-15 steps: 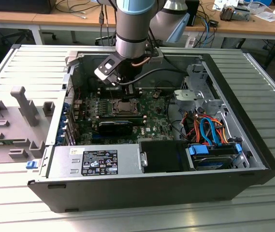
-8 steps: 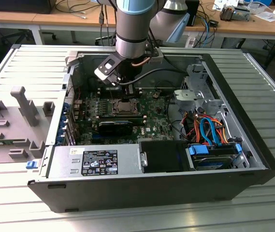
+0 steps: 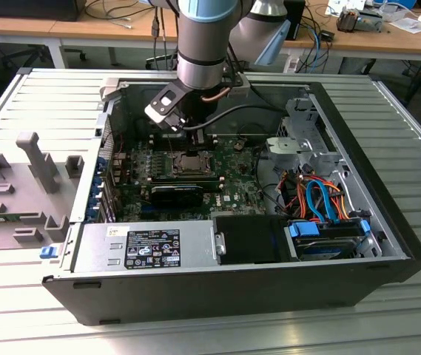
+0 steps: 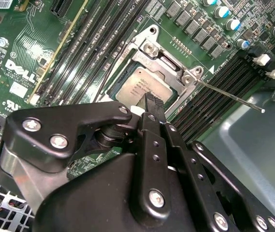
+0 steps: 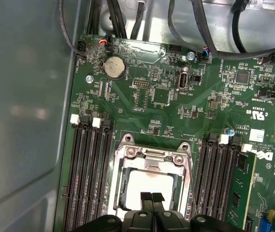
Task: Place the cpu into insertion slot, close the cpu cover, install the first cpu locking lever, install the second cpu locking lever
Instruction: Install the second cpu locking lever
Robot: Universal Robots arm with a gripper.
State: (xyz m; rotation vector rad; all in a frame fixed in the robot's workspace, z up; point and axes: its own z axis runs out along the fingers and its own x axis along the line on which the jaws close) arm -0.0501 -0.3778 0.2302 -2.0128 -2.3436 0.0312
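The cpu point(image 4: 138, 85) point(image 5: 149, 182) lies flat in the insertion slot point(image 3: 193, 162) on the green board, its silver top showing. Around it lies the cpu cover point(image 4: 168, 65) point(image 5: 123, 178), a silvery frame resting down over the chip's edges. My gripper point(image 3: 195, 146) point(image 4: 151, 103) point(image 5: 151, 196) hangs straight over the socket, shut, with nothing between its black fingertips, which are at the near edge of the chip. A thin locking lever point(image 4: 230, 97) sticks out sideways from the socket's corner, unlatched.
Black memory slots point(image 5: 86, 174) point(image 5: 219, 179) flank the socket on both sides. The open case holds a power supply point(image 3: 147, 248) at the front, a drive cage with coloured cables point(image 3: 321, 200) on the exterior view's right, and case walls all round. Grey fixtures point(image 3: 36, 166) sit outside.
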